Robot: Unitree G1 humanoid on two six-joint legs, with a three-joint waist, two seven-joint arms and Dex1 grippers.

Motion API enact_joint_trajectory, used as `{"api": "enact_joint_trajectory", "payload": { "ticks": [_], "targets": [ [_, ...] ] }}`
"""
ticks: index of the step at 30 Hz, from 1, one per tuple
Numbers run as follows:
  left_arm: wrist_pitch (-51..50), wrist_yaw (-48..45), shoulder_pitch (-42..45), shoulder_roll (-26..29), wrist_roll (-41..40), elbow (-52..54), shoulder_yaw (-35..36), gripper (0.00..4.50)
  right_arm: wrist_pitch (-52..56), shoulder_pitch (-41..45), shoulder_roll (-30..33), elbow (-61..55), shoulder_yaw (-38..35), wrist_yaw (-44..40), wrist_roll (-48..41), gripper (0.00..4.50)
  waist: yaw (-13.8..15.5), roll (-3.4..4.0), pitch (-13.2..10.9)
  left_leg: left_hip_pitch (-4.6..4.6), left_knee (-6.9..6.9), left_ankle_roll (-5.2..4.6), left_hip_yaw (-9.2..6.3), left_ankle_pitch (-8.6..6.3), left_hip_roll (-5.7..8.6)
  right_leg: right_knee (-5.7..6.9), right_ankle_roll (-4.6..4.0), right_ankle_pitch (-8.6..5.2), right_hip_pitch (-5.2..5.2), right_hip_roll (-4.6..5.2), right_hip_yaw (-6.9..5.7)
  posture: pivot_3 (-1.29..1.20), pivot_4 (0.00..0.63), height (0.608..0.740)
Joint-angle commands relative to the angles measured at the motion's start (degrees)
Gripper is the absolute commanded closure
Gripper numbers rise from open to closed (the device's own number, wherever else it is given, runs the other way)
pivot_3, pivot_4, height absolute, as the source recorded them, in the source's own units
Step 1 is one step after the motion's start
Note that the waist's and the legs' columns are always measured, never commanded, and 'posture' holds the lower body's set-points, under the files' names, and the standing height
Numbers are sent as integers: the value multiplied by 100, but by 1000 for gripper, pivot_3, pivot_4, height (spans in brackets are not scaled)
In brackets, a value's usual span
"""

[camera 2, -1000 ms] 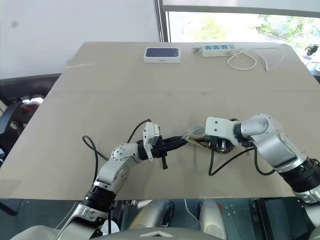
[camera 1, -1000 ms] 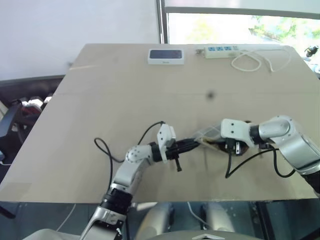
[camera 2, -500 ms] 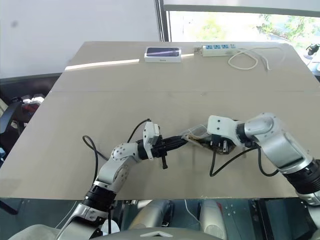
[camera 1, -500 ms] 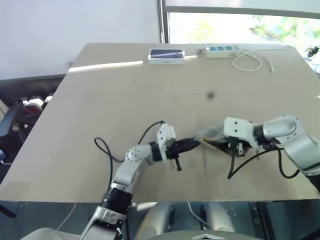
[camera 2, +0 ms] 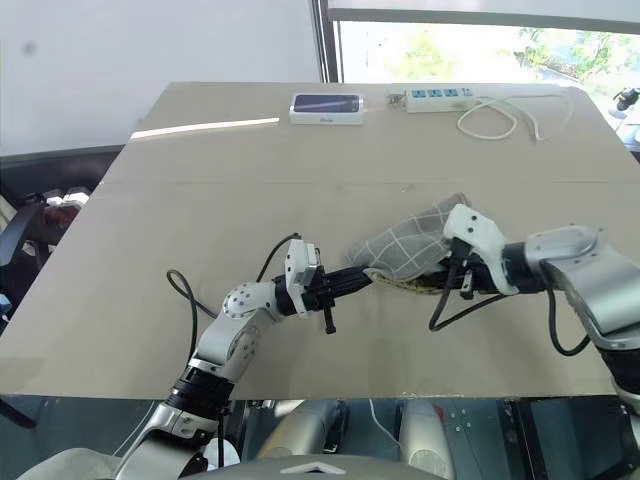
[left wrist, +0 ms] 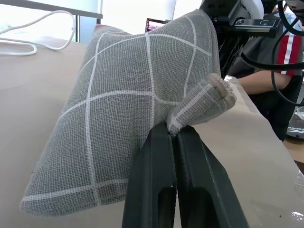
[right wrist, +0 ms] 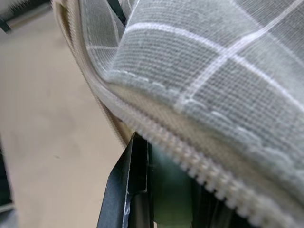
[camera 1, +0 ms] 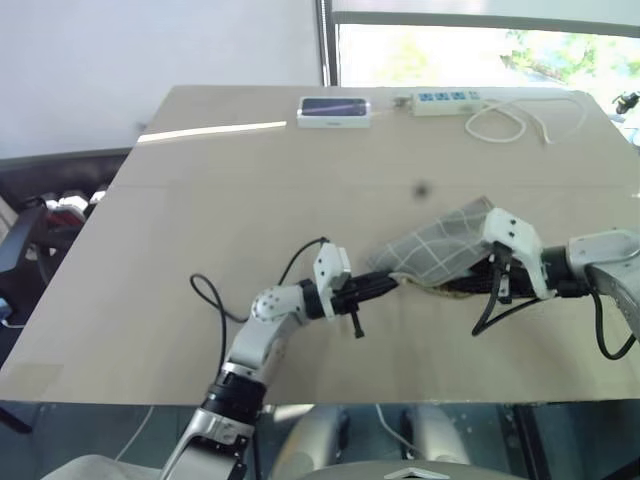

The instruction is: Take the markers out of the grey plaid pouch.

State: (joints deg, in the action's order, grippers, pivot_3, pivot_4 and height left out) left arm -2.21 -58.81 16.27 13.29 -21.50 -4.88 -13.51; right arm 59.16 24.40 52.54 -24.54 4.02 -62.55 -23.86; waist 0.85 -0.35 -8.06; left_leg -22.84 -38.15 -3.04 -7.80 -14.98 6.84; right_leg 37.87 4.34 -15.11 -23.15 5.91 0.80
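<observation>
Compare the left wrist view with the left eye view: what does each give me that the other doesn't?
Left wrist alone: the left gripper's fingers pressed together on a bunched corner of the grey plaid pouch, and a person's arm past the table edge.

Left eye alone: the white-framed device; the power strip.

Both: the pouch, the right gripper at its far end, the tabletop, the white cable.

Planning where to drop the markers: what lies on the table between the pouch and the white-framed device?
Bare tabletop between the grey plaid pouch and the device, seen in both eye views.
</observation>
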Motion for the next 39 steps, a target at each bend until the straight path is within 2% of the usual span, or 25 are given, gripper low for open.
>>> {"api": "enact_joint_trajectory", "payload": {
  "ticks": [1,6,14,23,31,33,36,39],
  "targets": [
    [-41,7,-16,21,82,-104,0,4500,-52,123,88,-220,-277,179,-132,4121,-2,0,0,0,0,0,0,0,0,0,0,0,0,0,0,0,150,738],
    [-198,29,11,1,-50,9,63,4500,-879,142,351,-116,455,447,660,4121,-3,0,-1,-1,0,0,1,0,0,-1,0,0,-1,0,0,0,150,738],
    [-1274,429,226,-171,-759,536,458,4500,-1843,163,667,34,1317,486,1745,4121,-6,0,-2,-1,-1,0,1,0,0,2,1,0,-4,-2,-1,0,150,738],
    [-1926,753,309,-167,-979,653,651,4500,-2518,311,708,190,1393,502,2407,4121,-4,0,-2,-1,-1,1,1,1,0,2,1,0,-4,-3,0,0,150,738],
    [-2345,1071,594,-313,-1154,449,910,4500,-3402,-66,1057,418,1204,452,2879,4121,-1,-2,-4,-2,-2,1,3,1,1,1,1,0,-3,-3,0,0,150,738],
    [-2392,1077,649,-309,-1160,404,909,4500,-2975,-206,902,299,954,447,2522,4121,-1,-2,-4,-1,-2,1,4,1,1,2,1,0,-3,-3,1,0,150,738],
    [-2374,1077,693,-325,-1126,331,884,4500,-1184,-298,134,-175,238,594,1280,4121,-7,-2,-5,-1,-2,2,3,1,0,3,1,0,-4,-4,2,0,150,738],
    [-2259,995,668,-365,-1044,331,785,4500,148,-197,-740,-258,-469,1036,583,4121,-5,-15,-12,1,-2,2,3,2,-4,7,0,0,-5,-7,5,0,150,738]
  ]
}}
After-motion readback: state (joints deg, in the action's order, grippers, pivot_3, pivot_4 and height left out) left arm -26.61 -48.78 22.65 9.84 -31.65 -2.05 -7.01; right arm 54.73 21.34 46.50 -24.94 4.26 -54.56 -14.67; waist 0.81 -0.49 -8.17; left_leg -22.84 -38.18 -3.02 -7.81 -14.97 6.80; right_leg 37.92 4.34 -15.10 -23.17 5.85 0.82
